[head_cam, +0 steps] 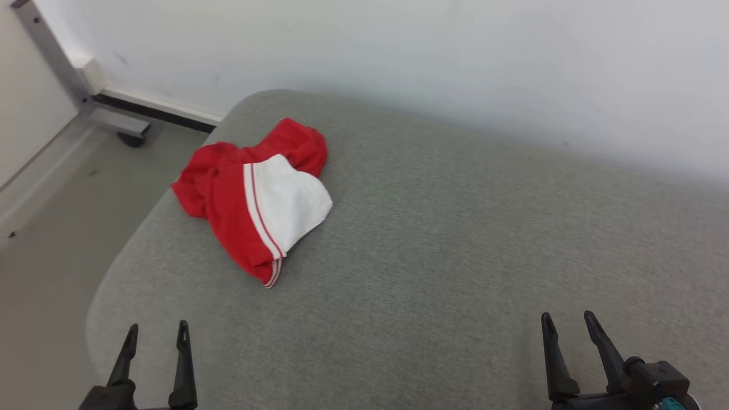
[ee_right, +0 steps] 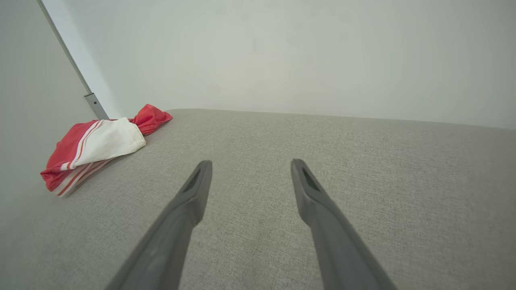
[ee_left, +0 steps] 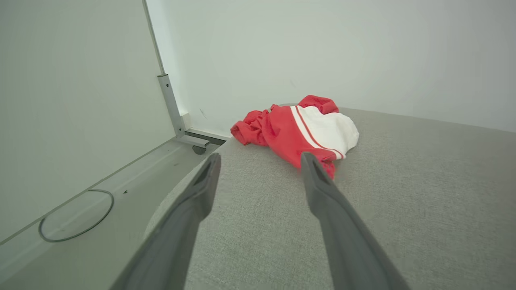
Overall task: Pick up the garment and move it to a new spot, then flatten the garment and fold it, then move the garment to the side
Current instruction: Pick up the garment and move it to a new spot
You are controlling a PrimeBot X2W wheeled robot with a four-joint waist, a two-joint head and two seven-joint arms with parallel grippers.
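Grey fabric surface [head_cam: 455,256] was recorded across most of the frame. Red-and-white garment [head_cam: 250,199] was found crumpled at upper left, near the surface's corner. It was judged light, soft and limp, best pinched at a raised red fold. Left gripper [head_cam: 158,326] and right gripper [head_cam: 568,316] were seen at the bottom corners, fingers spread, empty.

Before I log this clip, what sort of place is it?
Probably a bare indoor test room: a grey fabric-covered surface against a plain white wall, a metal frame leg on a caster, and one crumpled red-and-white garment.
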